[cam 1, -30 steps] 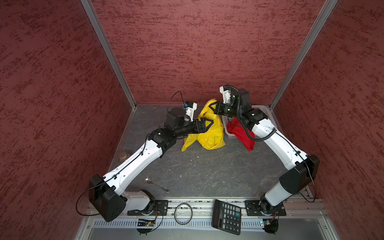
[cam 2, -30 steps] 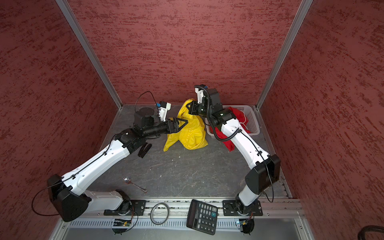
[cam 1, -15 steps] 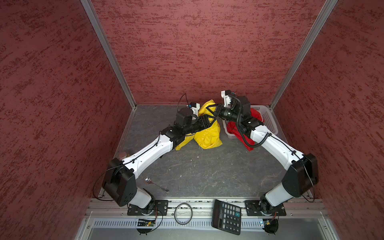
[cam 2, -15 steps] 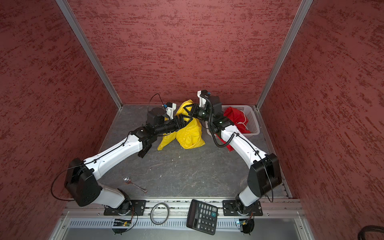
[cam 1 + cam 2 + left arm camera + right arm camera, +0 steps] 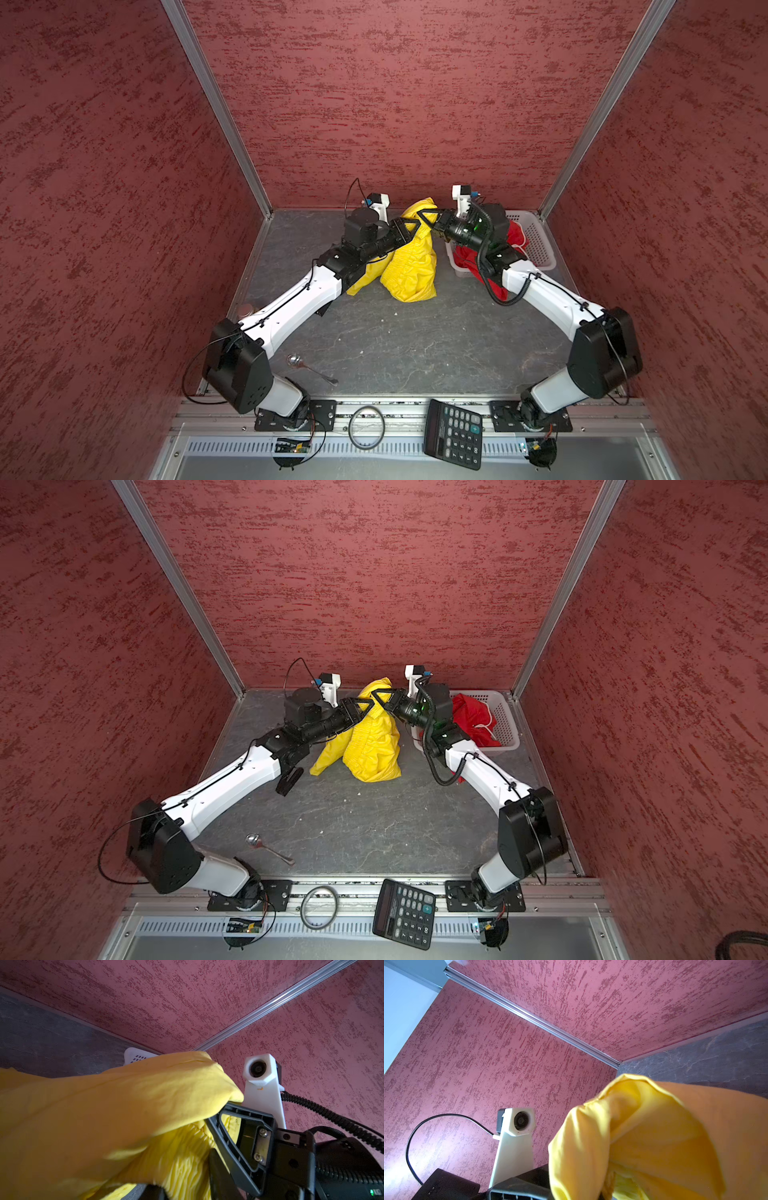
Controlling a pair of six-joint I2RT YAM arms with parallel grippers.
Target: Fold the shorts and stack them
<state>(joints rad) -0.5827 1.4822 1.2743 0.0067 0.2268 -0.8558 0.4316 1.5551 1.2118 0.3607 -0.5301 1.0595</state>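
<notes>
Nearest to me, on the front rail, lie a black calculator (image 5: 454, 432) and a thin ring (image 5: 365, 422). Just beyond them a spoon (image 5: 308, 366) rests on the grey desk (image 5: 395, 340), on my left side.

Further back, around the middle, the yellow shorts (image 5: 411, 270) stand in a bunched heap. Their lower folds rest on the desk and their top is pulled up into a peak between my two hands. My left hand (image 5: 413, 232) reaches in from the left and presses against the upper fabric. Its black fingers show against the cloth, but I cannot tell whether it is clenched or released. My right hand (image 5: 426, 218) comes in from the other side and is clenched on the raised top of the yellow shorts. The left wrist view shows yellow cloth bulging around its black fingers.

Behind my right arm, in the far right corner, sits the white perforated basket (image 5: 540, 245). The red shorts (image 5: 515, 239) are piled in it with their white drawstring showing, and one part spills over its near rim onto the desk.
</notes>
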